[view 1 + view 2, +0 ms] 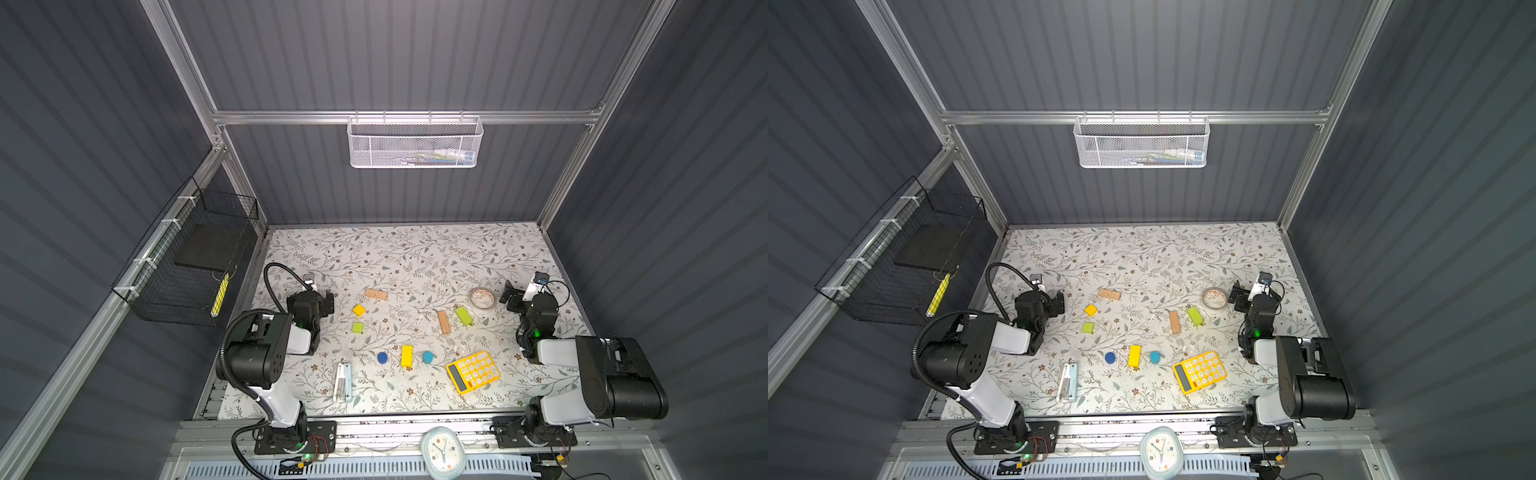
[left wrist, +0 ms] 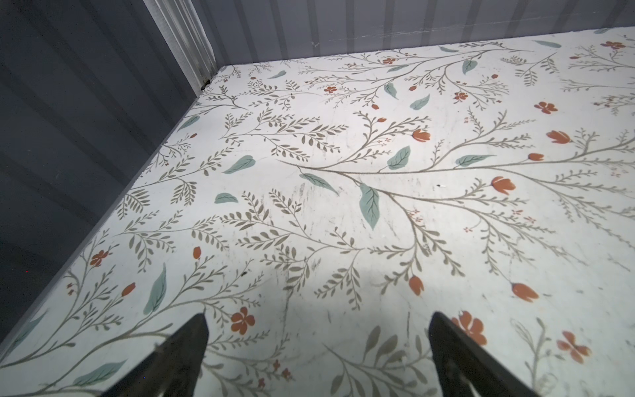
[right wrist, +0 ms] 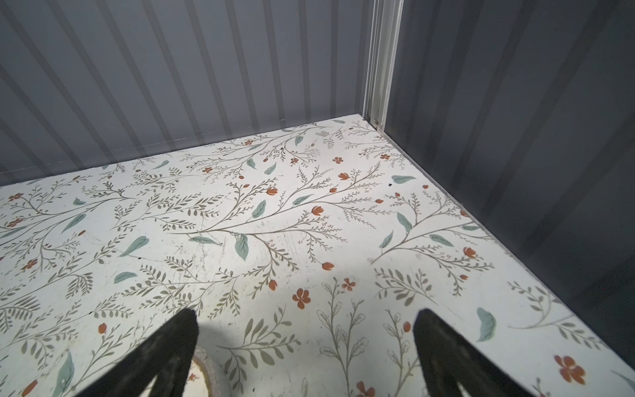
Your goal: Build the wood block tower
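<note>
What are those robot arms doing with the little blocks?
Nothing is built yet. The blocks lie scattered on the table, none stacked. Both arms sit at the sides, and the left gripper and right gripper are open and empty. A calculator and a tape roll lie there too.

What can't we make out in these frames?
White mesh basket contents: both top views, mesh hides them, too small.
Calculator key labels: both top views, too small.
Tape roll: right wrist view, mostly behind the right gripper, cut by the edge.
Wood blocks: outside both wrist views' frames.
</note>
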### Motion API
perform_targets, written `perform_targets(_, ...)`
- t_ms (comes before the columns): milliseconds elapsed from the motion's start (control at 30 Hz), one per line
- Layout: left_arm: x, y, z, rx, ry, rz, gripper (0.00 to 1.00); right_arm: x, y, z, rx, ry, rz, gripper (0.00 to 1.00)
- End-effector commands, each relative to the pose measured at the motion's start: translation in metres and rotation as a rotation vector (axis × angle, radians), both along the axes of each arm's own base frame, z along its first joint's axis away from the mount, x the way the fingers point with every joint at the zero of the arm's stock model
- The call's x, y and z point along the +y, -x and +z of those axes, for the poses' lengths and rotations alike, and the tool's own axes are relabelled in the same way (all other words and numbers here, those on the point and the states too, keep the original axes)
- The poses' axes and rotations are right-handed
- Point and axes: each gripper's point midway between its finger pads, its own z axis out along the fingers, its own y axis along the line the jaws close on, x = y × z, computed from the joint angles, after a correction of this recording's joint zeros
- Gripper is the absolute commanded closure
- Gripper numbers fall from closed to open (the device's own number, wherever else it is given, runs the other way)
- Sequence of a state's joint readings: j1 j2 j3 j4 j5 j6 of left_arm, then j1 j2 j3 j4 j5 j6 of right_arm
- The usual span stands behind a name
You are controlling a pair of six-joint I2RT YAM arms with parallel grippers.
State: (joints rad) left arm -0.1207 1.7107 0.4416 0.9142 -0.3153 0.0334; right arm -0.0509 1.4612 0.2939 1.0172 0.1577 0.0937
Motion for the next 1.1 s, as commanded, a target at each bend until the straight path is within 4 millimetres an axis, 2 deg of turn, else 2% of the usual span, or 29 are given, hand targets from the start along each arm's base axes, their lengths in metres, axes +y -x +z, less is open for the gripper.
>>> perform_targets(0, 0.0, -0.007, 0.009, -0.036, 0.017, 0.002, 0.0, -0.001, -0.001, 0.005, -0.016, -0.002, -0.006, 0.01)
perform_targets(667, 0.001, -0.006, 0.01, -0.046, 0.016, 0.007, 0.0, -0.001, -0.001, 0.005, -0.016, -0.001, -0.008, 0.01)
perform_targets(867, 0.006, -0.008, 0.037, -0.024, 0.01, 0.036, 0.01, 0.0, -0.001, 0.005, -0.017, 0.0, -0.002, 0.01)
perform_targets(967, 0.003, -0.008, 0.055, -0.02, 0.022, 0.024, 0.08, 0.0, -0.001, 0.013, -0.015, 0.001, -0.007, 0.01)
perform_targets(1067, -0.005, -0.008, 0.072, 0.008, 0.047, -0.009, 0.09, 0.0, -0.001, 0.026, 0.036, -0.004, -0.01, 0.01)
